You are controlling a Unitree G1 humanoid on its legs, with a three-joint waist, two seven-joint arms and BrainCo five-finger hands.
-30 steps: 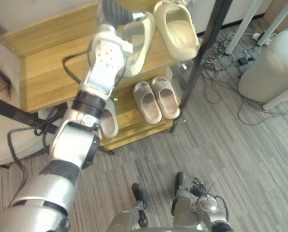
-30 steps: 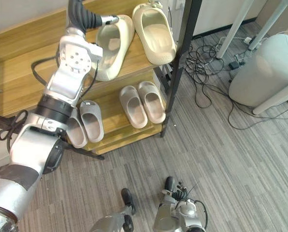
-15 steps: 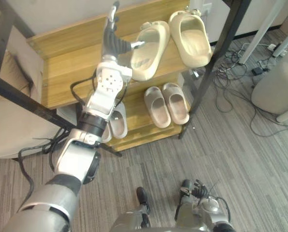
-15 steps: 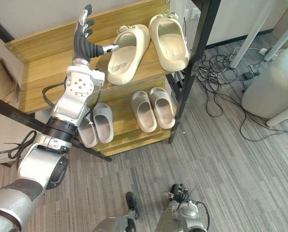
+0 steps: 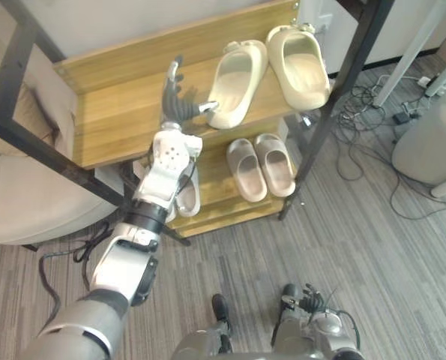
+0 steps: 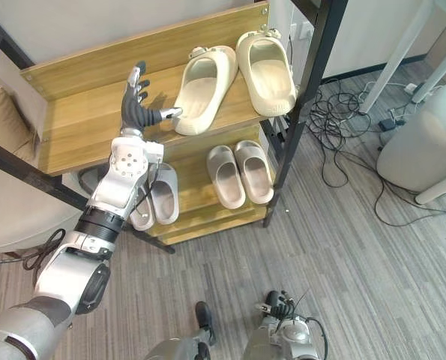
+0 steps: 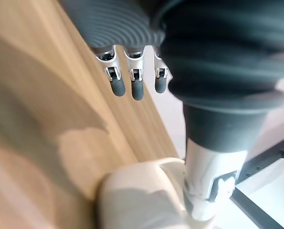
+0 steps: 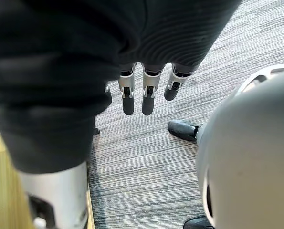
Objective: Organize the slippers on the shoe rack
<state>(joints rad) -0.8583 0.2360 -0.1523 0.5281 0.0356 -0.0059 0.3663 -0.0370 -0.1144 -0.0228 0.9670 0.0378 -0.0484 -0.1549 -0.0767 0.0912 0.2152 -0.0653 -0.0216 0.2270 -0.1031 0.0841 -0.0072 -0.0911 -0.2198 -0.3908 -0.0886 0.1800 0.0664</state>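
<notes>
Apparently most of the tidying was done. From the left eye view, the shoe rack (image 5: 340, 97) carried a cream slipper (image 5: 236, 79) and the other cream slipper (image 5: 303, 64) on its top shelf (image 5: 118, 131), toes to the back. The first was angled, so its heel swung away from its partner. The left hand (image 5: 176, 105) stood over the bare wood just beside that heel, spread wide and holding nothing. On the lower shelf (image 5: 211, 171) a grey pair (image 5: 264, 165) lay neatly side by side.

From the right eye view, a second grey pair (image 6: 157, 201) lay on the lower shelf, partly behind the arm and also side by side.

From the left wrist view, the fingers (image 7: 137, 88) were straight above the shelf board. The thumb (image 7: 213, 191) reached the rounded heel of the angled slipper; whether it touched or sat just beside, I could not tell.

From the right wrist view, the right hand (image 8: 146, 100) hung over the striped floor (image 8: 146, 162) with straight fingers, empty.

By my judgement every slipper was on the rack, and what remained was squaring the angled cream slipper with its partner.
</notes>
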